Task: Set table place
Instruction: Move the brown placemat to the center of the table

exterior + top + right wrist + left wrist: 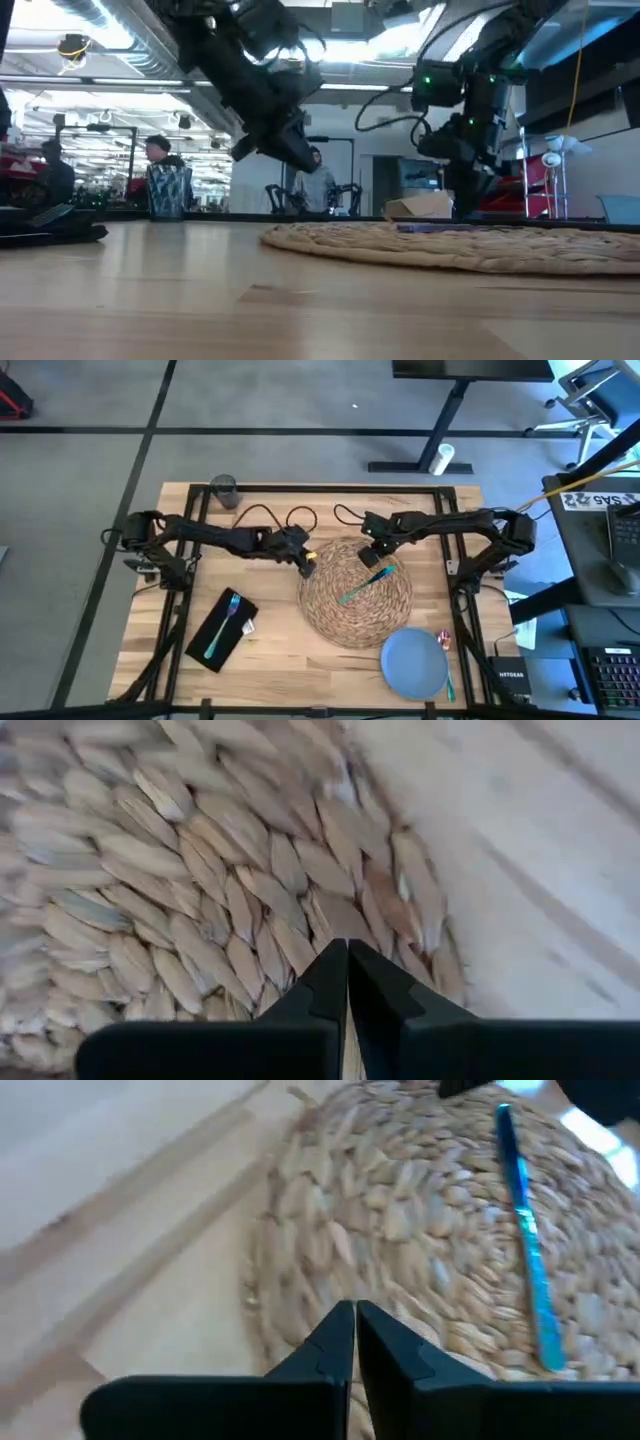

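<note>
Lit evenly from above in high view; only soft, short shadows under arms on table. Low view strongly backlit: bright ceiling lights and windows behind, arms reduced to dark silhouettes, glare near top edge. Near tabletop in low view out of focus, room behind soft. Left wrist view smeared by motion blur, especially bare wood beside placemat; blue utensil streaked. Right wrist view blurred too, weave sharper near centre, washed out toward wood.

white cylinder on floor beyond table's far edge | NETGEAR box by near-right corner | keyboard far right
</note>
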Robot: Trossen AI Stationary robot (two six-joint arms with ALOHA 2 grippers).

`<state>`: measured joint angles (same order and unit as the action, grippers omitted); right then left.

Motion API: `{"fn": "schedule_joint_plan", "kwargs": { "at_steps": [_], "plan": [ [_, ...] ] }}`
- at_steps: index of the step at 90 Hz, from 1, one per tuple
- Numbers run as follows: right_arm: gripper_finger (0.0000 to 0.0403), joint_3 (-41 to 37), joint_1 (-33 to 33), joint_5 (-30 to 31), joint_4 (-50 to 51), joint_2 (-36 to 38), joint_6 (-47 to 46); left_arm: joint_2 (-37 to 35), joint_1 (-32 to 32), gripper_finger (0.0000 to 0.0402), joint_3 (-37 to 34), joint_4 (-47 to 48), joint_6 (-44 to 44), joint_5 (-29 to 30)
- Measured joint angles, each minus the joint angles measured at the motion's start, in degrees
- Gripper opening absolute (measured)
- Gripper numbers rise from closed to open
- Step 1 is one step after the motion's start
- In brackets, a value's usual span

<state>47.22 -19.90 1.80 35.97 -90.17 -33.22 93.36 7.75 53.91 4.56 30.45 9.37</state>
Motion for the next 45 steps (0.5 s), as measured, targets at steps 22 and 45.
{"fn": "schedule_joint_plan", "kwargs": {
  "at_steps": [22,45],
  "plan": [
    [0.0,-0.61,-0.07,-1.34,-5.94,-2.3,0.03,0.0,1.15,0.0,0.0,0.67,-1.13,-0.25],
    [0.0,-0.78,-3.3,-5.06,-12.41,-3.17,0.92,0.0,-1.0,0.0,0.02,1.03,-0.38,-0.31]
  ]
}}
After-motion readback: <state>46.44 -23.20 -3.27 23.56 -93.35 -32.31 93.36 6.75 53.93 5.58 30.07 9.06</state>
